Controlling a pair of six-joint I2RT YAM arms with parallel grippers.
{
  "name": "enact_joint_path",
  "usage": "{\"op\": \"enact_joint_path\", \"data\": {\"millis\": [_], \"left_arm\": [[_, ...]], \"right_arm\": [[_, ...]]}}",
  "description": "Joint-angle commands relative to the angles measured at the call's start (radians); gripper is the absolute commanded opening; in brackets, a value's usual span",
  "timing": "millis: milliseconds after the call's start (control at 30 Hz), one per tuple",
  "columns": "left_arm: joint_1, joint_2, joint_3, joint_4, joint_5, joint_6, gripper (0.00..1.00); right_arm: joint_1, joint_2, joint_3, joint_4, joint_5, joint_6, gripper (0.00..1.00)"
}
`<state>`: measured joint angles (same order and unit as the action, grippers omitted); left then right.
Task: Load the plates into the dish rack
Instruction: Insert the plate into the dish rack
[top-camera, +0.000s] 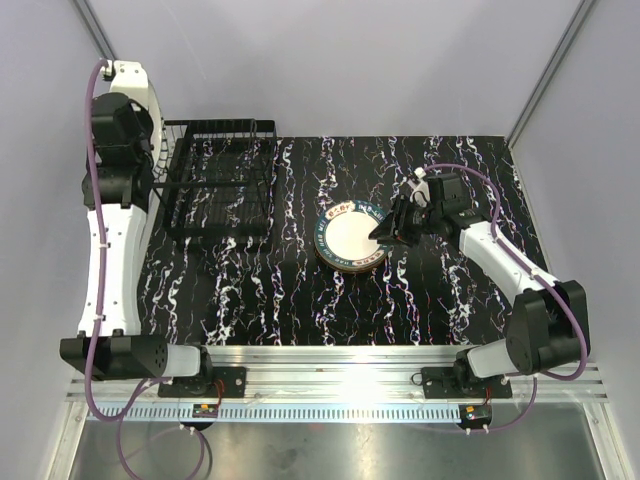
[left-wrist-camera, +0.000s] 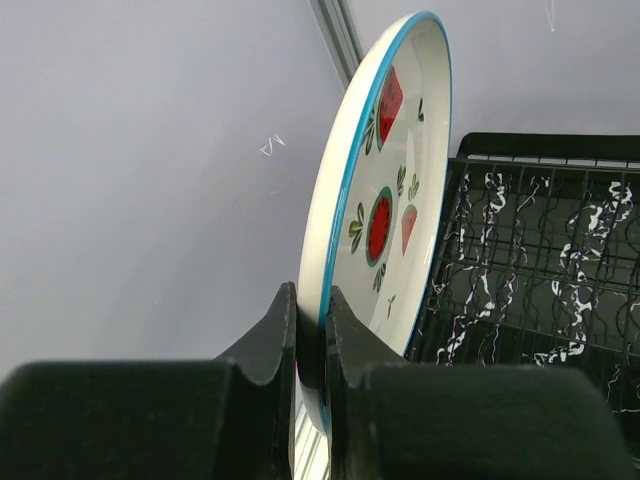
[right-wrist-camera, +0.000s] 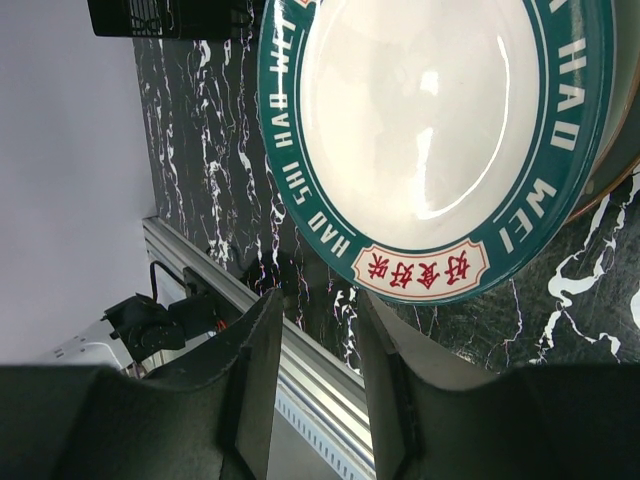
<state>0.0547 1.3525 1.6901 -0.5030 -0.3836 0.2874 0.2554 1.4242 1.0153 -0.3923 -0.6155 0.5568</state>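
Plates were in two places. The teal-rimmed plate (left-wrist-camera: 385, 230), painted with red fruit, was held on edge in the air, high above the left side of the dish rack (top-camera: 228, 128), its rim pinched between the pressed-together fingers of your left gripper (left-wrist-camera: 311, 300). The green-rimmed plate (top-camera: 350, 243) with lettering lay flat on top of a small stack, well to the right of the rack on the marbled table (top-camera: 250, 300). Your right gripper (top-camera: 385, 235) hung at the stack's side farthest from the rack, fingers spread with nothing between them. Its tips were close to the rim, though I could not tell whether they touched. Both plates looked glazed and rigid, so you should have expected them to be slick, fairly heavy for a rim pinch and quick to chip against wire. The rim was the only hold on offer, and a plate held there would probably swing if you moved sharply. The grey wall (left-wrist-camera: 150, 180) stood close beyond the rack's left side, leaving little margin there. You likely had more room over the table between the rack and the stack.
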Motion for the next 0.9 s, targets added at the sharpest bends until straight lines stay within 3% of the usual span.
{"op": "enact_joint_path", "data": {"millis": [0, 367, 867], "left_arm": [[0.008, -0.041, -0.004, 0.236, 0.020, 0.001, 0.00], [0.011, -0.073, -0.093, 0.279, 0.032, 0.027, 0.00], [0.011, -0.039, -0.086, 0.274, 0.034, 0.035, 0.00]], "right_arm": [[0.002, -0.001, 0.026, 0.036, -0.029, -0.018, 0.43], [0.004, -0.005, 0.017, 0.044, -0.030, -0.023, 0.43], [0.004, 0.005, 0.016, 0.044, -0.030, -0.028, 0.43]]}}
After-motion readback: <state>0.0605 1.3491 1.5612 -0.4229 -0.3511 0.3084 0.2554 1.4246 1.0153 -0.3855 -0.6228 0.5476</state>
